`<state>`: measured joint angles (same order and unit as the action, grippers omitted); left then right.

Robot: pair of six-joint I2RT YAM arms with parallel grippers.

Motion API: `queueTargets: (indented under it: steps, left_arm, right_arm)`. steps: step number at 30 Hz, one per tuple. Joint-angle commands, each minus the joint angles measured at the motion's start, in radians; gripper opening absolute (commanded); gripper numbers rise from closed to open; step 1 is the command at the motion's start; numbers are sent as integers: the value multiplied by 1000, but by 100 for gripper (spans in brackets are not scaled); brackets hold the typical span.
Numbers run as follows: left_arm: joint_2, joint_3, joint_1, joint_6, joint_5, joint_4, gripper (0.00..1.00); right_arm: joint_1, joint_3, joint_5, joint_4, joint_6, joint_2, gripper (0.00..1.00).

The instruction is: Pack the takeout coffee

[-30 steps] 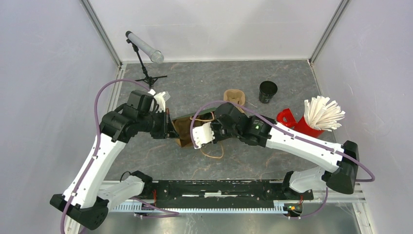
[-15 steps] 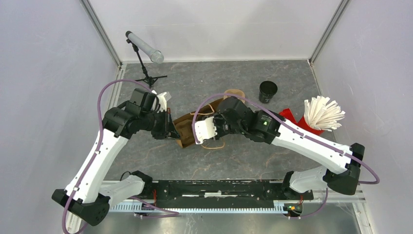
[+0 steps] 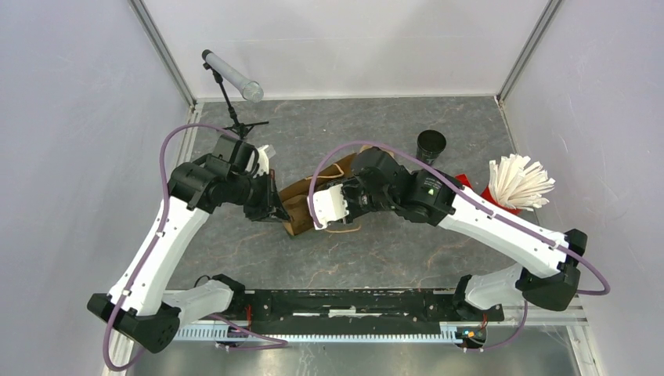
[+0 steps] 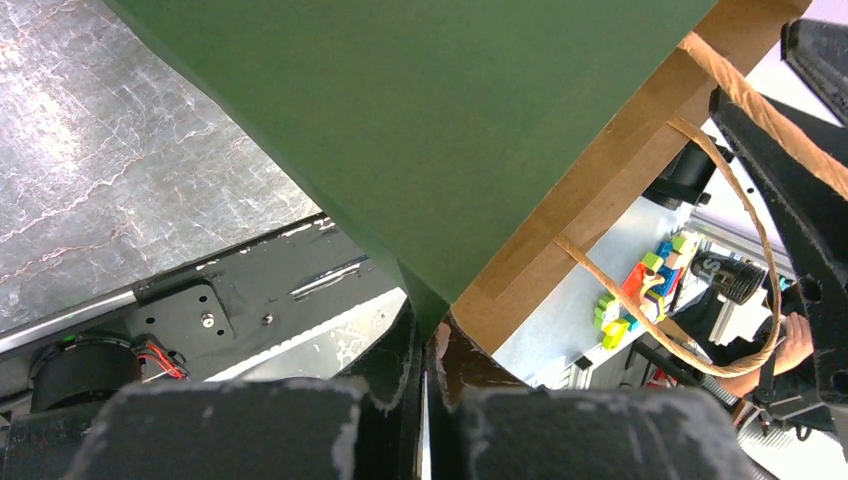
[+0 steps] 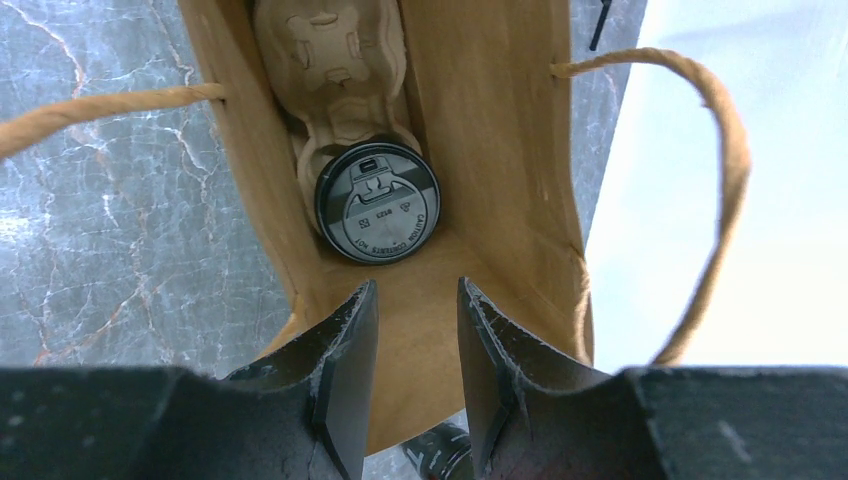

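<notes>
Near edge of table (image 3: 368, 258): both arm bases, arms reach in toward the middle.

Left gripper (image 4: 430, 345): jaws shut, pinching the edge of the paper bag (image 4: 450, 120). Bag is green outside with a brown rim strip and twine handles. Top view puts the left gripper (image 3: 274, 205) at the bag's (image 3: 296, 196) left side, mid-table.

Right gripper (image 5: 415, 300): jaws part open, nothing between them, at the bag's open mouth with the fingertips over the near inner wall. Top view: right gripper (image 3: 317, 213) sits at the bag's right side, facing the left gripper across it.

Takeout coffee (image 5: 377, 215): inside the bag (image 5: 490, 120), deep at the bottom, seated in the near hole of a pulp cup tray (image 5: 330, 60). Black lid faces the bag mouth and the right wrist camera. Its long axis runs along the bag's depth, lid end toward the mouth, base toward the bottom. The lid's sip-tab side is turned toward the tray's other hole, which holds no cup. Coffee is not visible in the top view; arm and bag hide it.

One twine handle (image 5: 720, 130) loops off the bag's near rim.

Farther back: lidless black cup (image 3: 431, 146) stands upright, toward the far right corner. White sticks (image 3: 518, 182) fan out of a red holder (image 3: 501, 207) near the right edge. Grey tube on a small tripod (image 3: 231, 76) at the far left corner.
</notes>
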<state>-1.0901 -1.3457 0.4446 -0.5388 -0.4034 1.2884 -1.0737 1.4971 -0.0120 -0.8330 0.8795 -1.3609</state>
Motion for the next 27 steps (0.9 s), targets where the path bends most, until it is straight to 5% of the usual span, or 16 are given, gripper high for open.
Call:
queueTargets:
  steps: [1, 27]
  left_arm:
    - [-32, -70, -12, -39, -37, 35, 2]
    - [-124, -139, -104, -75, 32, 112, 3]
  right_arm:
    - [-5, 69, -50, -20, -13, -5, 41]
    - [-4, -151, 163, 317, -341, 290, 47]
